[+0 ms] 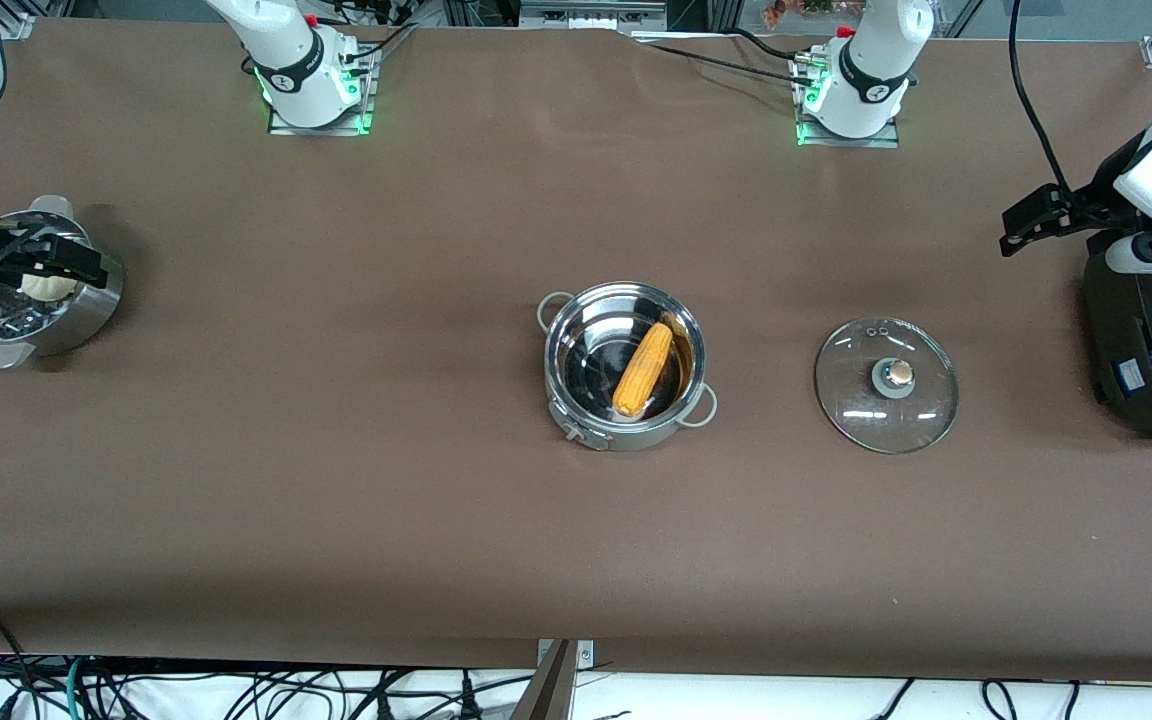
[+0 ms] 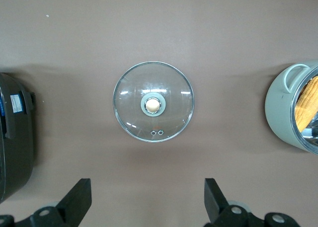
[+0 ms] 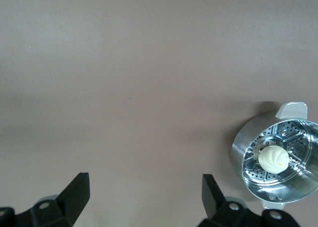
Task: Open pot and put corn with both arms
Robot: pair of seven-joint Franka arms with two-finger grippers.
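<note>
We see the pot (image 1: 624, 366) standing uncovered near the middle of the brown tabletop (image 1: 336, 500), with the corn (image 1: 643, 369) lying slantwise inside it. Its glass lid (image 1: 886, 385) lies flat on the tabletop beside it, toward the left arm's end, knob up and well apart from the pot. The left gripper (image 2: 148, 204) hangs over the bare surface just beside the lid, its fingers spread wide and holding nothing. Near the tabletop's edge at the left arm's end stands a dark rounded appliance (image 1: 1146, 340).

At the right arm's end of the tabletop we find the perforated steamer pot (image 1: 46, 300) with a white bun (image 1: 48, 287) in it. The right gripper (image 3: 145, 202) hangs near it, over bare surface, fingers likewise spread and empty.

The brown covering shows faint creases. Both arm bases (image 1: 311, 85) sit along the edge farthest from the front camera, lit green; cables (image 1: 236, 695) trail below the nearest edge.
</note>
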